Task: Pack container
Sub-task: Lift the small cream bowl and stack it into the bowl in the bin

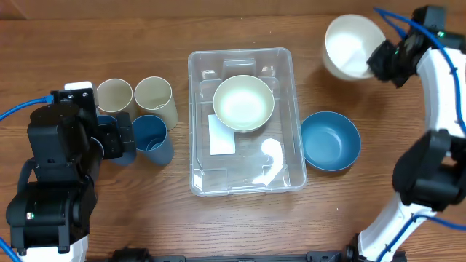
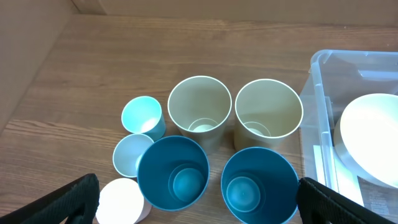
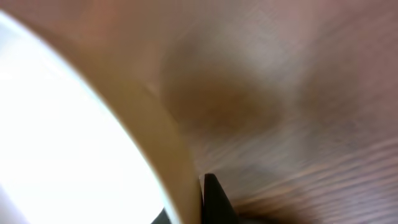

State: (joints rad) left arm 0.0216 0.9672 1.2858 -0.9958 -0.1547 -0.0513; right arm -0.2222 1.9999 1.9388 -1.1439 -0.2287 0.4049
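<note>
Container: the clear container (image 1: 247, 178) is sitting at the centre of the bench (image 1: 240, 225), long side running 12 to 6 o'clock, with a white label (image 1: 221, 135) showing on its base.
Inside it: a pale bowl (image 1: 243, 102) is resting upright toward the 12 o'clock end, partly overlapping the label.
Right end effector: the right end effector (image 1: 373, 64) is gripping the rim of a white bowl (image 1: 352, 46) out at 2 o'clock from the container. The bowl is sitting tilted and well apart from the container.
Right wrist view: everything is blurring here. The white bowl's rim (image 3: 74, 137) is filling the left side, and one dark finger (image 3: 214, 202) is pressing just beside it.
Blue bowl: a blue bowl (image 1: 330, 140) is standing upright at 3 o'clock, just beside the container wall.
Left end effector: the left end effector (image 2: 198, 186) is hanging over the cups with its fingers (image 2: 68, 199) spread wide, holding nothing.
Cups: all are standing at 9 o'clock from the container, mouths up. Two cream cups (image 2: 199, 106) are sitting side by side on the 12 o'clock side and two blue cups (image 2: 173, 171) on the 6 o'clock side.
Small cups: three small cups (image 2: 142, 116) are clustering on the outer side, at 9 o'clock of the bigger cups, two pale blue and one white.
</note>
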